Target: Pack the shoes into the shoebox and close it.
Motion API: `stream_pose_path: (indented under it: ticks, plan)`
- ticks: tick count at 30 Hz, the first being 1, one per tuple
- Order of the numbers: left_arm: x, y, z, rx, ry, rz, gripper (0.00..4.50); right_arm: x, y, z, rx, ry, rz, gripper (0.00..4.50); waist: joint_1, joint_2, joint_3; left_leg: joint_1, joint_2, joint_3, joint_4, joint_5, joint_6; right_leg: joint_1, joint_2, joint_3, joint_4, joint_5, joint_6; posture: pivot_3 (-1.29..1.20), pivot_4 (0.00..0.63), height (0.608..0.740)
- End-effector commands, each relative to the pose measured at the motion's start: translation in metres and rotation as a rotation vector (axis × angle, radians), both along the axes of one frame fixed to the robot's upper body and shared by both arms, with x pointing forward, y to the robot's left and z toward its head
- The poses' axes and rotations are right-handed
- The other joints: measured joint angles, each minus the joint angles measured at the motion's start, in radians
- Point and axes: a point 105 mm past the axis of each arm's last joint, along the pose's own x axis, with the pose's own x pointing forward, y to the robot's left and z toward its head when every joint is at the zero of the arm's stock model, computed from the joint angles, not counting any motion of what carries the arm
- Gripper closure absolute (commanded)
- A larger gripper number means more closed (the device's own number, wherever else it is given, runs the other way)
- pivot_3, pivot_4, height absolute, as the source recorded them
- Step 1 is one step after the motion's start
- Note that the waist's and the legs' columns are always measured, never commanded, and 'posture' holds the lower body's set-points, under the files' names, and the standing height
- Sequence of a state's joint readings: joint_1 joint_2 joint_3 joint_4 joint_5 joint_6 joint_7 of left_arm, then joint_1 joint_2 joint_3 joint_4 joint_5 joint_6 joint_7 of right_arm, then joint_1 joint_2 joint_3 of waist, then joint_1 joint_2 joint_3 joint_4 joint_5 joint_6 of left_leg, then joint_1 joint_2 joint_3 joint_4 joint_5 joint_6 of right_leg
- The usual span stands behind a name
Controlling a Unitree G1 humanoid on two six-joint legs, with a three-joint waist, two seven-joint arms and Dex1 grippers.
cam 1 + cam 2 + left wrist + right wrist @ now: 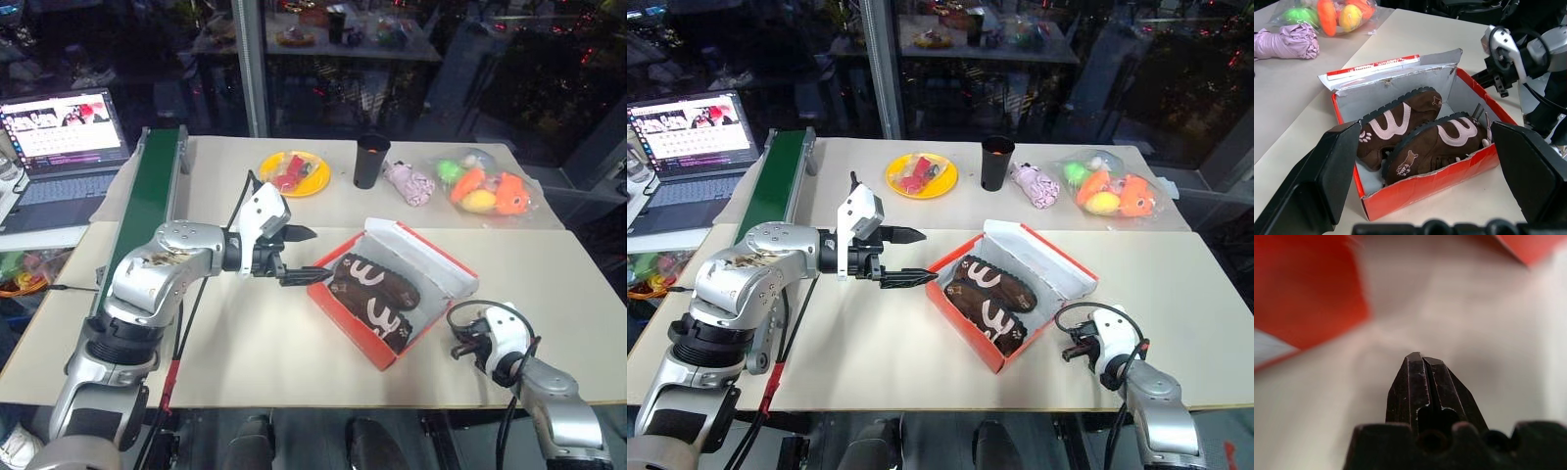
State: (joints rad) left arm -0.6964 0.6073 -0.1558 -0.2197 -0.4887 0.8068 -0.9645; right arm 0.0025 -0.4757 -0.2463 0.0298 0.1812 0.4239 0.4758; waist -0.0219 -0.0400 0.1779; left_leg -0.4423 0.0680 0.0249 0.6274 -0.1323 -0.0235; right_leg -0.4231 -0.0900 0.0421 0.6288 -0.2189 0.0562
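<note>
The red-orange shoebox stands open in the middle of the table, its lid folded back with the white inside showing. The two dark brown shoes with cream wavy marks lie side by side inside it. My left gripper hovers open just left of the box, pointing at it, with nothing between its fingers. My right gripper is shut and empty, low over the table by the box's near right corner. In the right wrist view its fingertips are pressed together close to the red box wall.
At the back of the table are a yellow plate with red items, a black cup, a pinkish-lilac bundle of cord and a bag of colourful toys. A green conveyor and a laptop are at the left.
</note>
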Motion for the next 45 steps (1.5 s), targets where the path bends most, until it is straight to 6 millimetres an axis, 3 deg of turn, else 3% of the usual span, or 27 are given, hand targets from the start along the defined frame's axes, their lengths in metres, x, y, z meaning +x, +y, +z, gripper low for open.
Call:
stream_pose_path:
  ticks: [1,7,11,18,24,29,36,41,45]
  plan:
    - [0.000,0.002,0.016,0.000,-0.072,-0.005,0.00,0.022,-0.009,0.022,0.020,-0.128,-0.020,4.44,0.000,0.000,0.000,0.000,0.000,0.000,0.000,0.000,0.000,0.000,0.000,0.000,0.000,0.000,0.000,0.00,0.150,0.736]
    - [0.000,0.003,0.019,0.009,-0.083,-0.001,0.00,0.047,-0.011,0.034,0.014,-0.211,-0.008,4.44,0.004,0.000,0.000,0.000,0.000,0.000,-0.001,0.000,0.000,0.000,0.000,0.000,0.000,0.000,0.000,0.00,0.150,0.736]
    - [0.000,0.004,0.020,0.013,-0.085,0.001,0.00,0.052,-0.014,0.044,-0.005,-0.274,-0.011,4.44,0.006,0.000,0.000,0.000,0.000,0.000,-0.001,0.000,0.000,0.000,0.000,0.000,0.000,0.000,0.001,0.00,0.150,0.736]
    - [0.000,0.001,0.020,0.013,-0.080,-0.015,0.00,0.044,-0.020,0.083,-0.061,-0.439,0.000,4.44,0.005,0.000,0.000,0.000,0.000,0.000,-0.001,0.000,0.000,0.000,0.000,0.000,0.000,0.001,0.002,0.00,0.150,0.736]
    - [0.003,-0.003,0.021,0.015,-0.079,-0.038,0.00,0.040,-0.012,0.107,-0.107,-0.504,0.033,4.44,0.003,0.000,0.000,0.000,0.000,0.000,-0.001,0.000,0.000,0.000,0.000,0.000,0.000,0.000,0.001,0.00,0.150,0.736]
    - [0.005,-0.004,0.022,0.022,-0.088,-0.051,0.00,0.031,0.007,0.135,-0.097,-0.539,0.108,4.44,0.004,0.000,0.000,0.000,0.000,0.000,-0.001,0.000,0.000,0.000,0.000,0.000,0.000,0.000,0.001,0.00,0.150,0.736]
    - [0.009,0.001,0.023,0.027,-0.096,-0.036,0.00,0.023,0.017,0.169,0.001,-0.561,0.147,4.44,0.007,0.000,0.000,0.000,0.000,0.000,-0.001,0.000,0.000,0.000,0.000,0.000,0.000,0.000,0.000,0.00,0.150,0.736]
    - [0.009,0.002,0.023,0.026,-0.098,-0.028,0.00,0.018,0.050,0.171,0.127,-0.445,0.293,4.44,0.005,0.000,0.000,0.000,0.000,0.000,-0.001,0.000,0.000,0.000,0.000,0.000,0.000,0.000,0.000,0.00,0.150,0.736]
    - [0.008,0.005,0.022,0.027,-0.098,-0.012,0.00,0.010,0.088,0.165,0.255,-0.326,0.464,4.44,0.003,0.000,0.000,0.000,0.000,0.000,-0.001,0.000,0.000,0.000,0.001,0.000,0.000,0.000,0.000,0.00,0.150,0.736]
